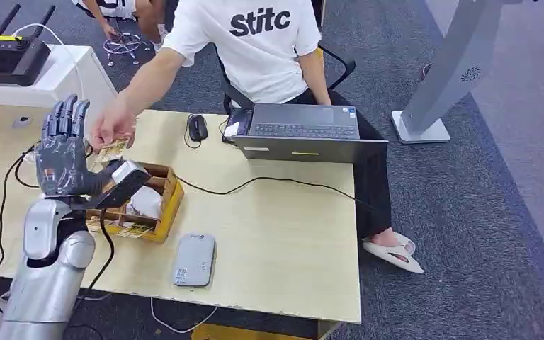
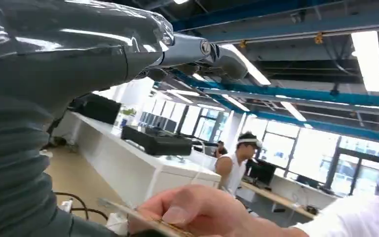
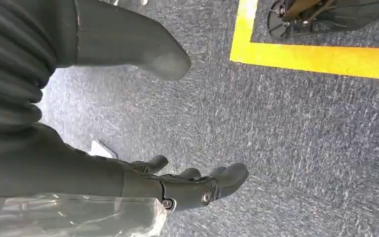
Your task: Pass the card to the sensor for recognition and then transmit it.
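Two hands are shown. The left hand (image 1: 62,152) is raised over the table (image 1: 283,227), fingers spread wide and empty. The card (image 1: 113,149) is pinched in a person's hand (image 1: 112,127) just beside it, largely hidden by the fingers; its print cannot be read. The sensor (image 1: 126,180) lies on the table beside a box (image 1: 166,205), in full view. The right hand (image 3: 187,185) hangs over carpet (image 3: 301,138), fingers loosely apart, empty.
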